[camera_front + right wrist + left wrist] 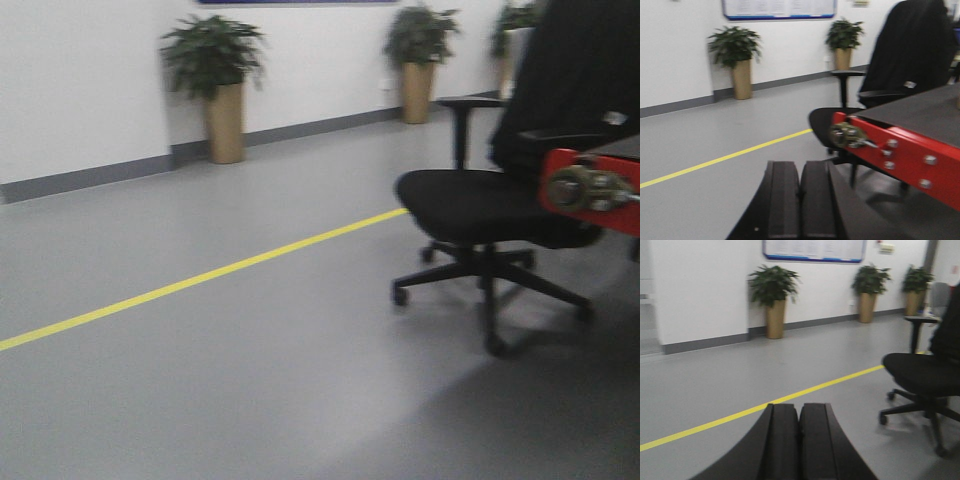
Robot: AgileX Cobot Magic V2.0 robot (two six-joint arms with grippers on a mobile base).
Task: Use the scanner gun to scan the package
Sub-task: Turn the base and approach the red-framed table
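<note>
Grey floor (250, 400) fills the near ground in all three views, crossed by a yellow line (200, 275) that runs from the near left toward the far right. My left gripper (799, 412) points out over it, its two black fingers (782, 440) pressed flat together with nothing between them. My right gripper (800, 172) sits the same way, fingers (784, 200) closed on each other and holding nothing.

Just right of the right gripper stands the corner of a surface (920, 107) with a dark top and a red side rail (900, 150) studded with bolts; a dull metal fitting (847, 136) is fixed at the rail's near end. Behind it stands a black office chair (470, 200) on castors, with a dark garment (912, 45) hanging over its back.

Along the far white wall (80, 80) stand potted plants in tan pots, one to the left (215, 85) and another farther right (418, 60), below a blue-framed notice board (812, 250). The frames are blurred. No view shows the package or the scanner gun, so I cannot tell where they are.
</note>
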